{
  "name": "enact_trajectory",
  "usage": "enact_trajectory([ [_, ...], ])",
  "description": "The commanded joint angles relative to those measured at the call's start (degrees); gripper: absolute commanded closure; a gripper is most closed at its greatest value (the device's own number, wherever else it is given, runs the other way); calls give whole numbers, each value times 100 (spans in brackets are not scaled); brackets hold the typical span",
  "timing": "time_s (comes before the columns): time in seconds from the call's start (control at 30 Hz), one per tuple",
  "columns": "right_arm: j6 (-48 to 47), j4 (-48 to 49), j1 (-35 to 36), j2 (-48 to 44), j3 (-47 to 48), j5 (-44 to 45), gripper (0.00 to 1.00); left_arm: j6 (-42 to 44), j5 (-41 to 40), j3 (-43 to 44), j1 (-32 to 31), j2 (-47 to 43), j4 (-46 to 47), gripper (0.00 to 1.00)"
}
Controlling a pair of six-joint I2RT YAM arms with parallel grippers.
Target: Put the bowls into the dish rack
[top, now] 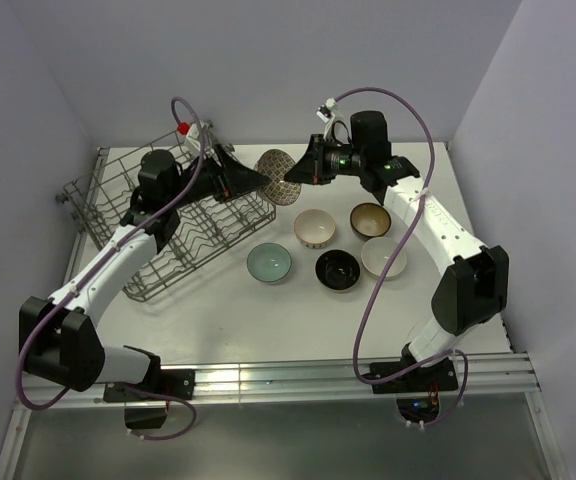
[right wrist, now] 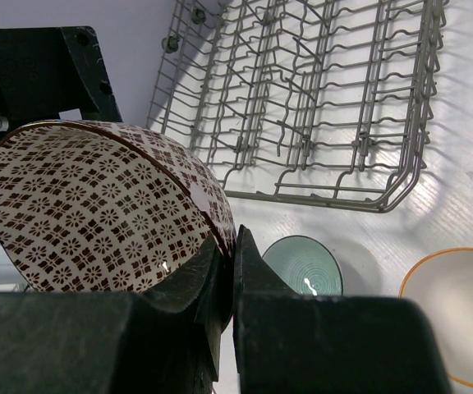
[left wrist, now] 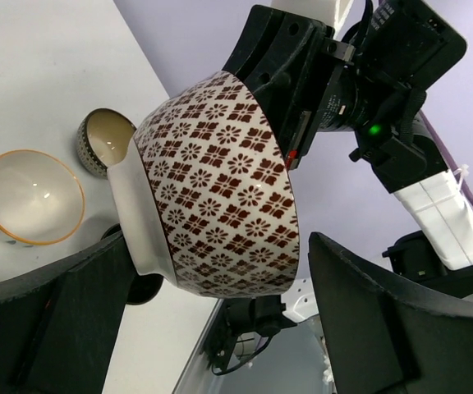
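The rack sits on the left part of the table, skewed to the table edge, with its near right corner close to the teal bowl. Inside it the rows of upright tines show as plain wire.

Five bowls rest on the table to the right of the rack, all upright. The teal bowl, the black bowl and the white bowl form a near row. Behind them are the orange-rimmed bowl and the speckled bowl.

A sixth, the patterned bowl, hangs in the air beyond the rack's far right corner, tipped on its side between the two arms. Its inside and its outer wall both carry a dark red flower pattern.

The right gripper has its fingers pressed together on this bowl's rim, one inside and one outside, and carries it. The left gripper faces it from the rack side with its fingers spread wide. The bowl's foot and lower wall lie between them. Whether those fingers touch the bowl, I cannot tell.
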Motion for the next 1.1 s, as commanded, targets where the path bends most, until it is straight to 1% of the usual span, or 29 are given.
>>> enact_trajectory([
  [0.0,-5,256,89,-82,139,-43,100,255,96,348,-102,61,-7,11],
  [0.1,-31,230,115,-73,130,-17,100,317,140,322,-137,71,-44,21],
  [0.13,-49,213,116,-73,130,-8,100,308,140,313,-137,71,-18,27],
  [0.17,-66,204,124,-64,139,9,100,308,140,313,-137,71,-26,30],
  [0.2,-84,186,133,-47,139,9,100,308,140,313,-128,62,-44,38],
  [0.3,-119,90,133,-11,192,9,100,343,79,339,-137,35,-122,54],
  [0.33,-128,55,142,32,218,1,100,430,52,374,-137,35,-253,70],
  [0.37,-137,-7,142,59,305,9,100,483,17,409,-137,44,-333,77],
  [0.4,-145,-120,159,68,332,53,96,536,-79,470,-128,35,-421,85],
  [0.43,-163,-165,160,94,367,79,89,623,-141,488,-119,35,-509,99],
  [0.5,-154,-218,151,94,403,115,80,659,-281,524,-58,18,-606,100],
  [0.53,-154,-210,159,68,394,123,69,668,-308,524,-23,9,-632,100],
  [0.6,-119,-201,160,59,368,97,60,668,-361,532,91,26,-703,100],
  [0.63,-111,-183,160,50,359,97,51,642,-387,524,135,44,-712,100],
  [0.7,-84,-174,160,50,350,115,46,607,-370,524,267,97,-729,100],
  [0.73,-93,-183,160,59,359,115,42,580,-379,515,311,114,-747,100],
  [0.8,-84,-201,160,68,359,141,39,589,-387,515,434,185,-808,100],
  [0.83,-93,-201,160,76,359,150,34,632,-422,524,478,202,-843,100],
  [0.9,-110,-227,160,77,341,220,30,738,-440,620,601,290,-1027,100],
  [1.0,-180,-306,160,68,332,290,23,1133,-694,944,820,492,-1370,100],
  [1.03,-198,-332,160,59,332,308,19,1473,-773,1076,873,562,-1771,100],
  [1.07,-216,-341,160,50,332,308,18,1668,-966,1225,978,719,-1949,100],
])
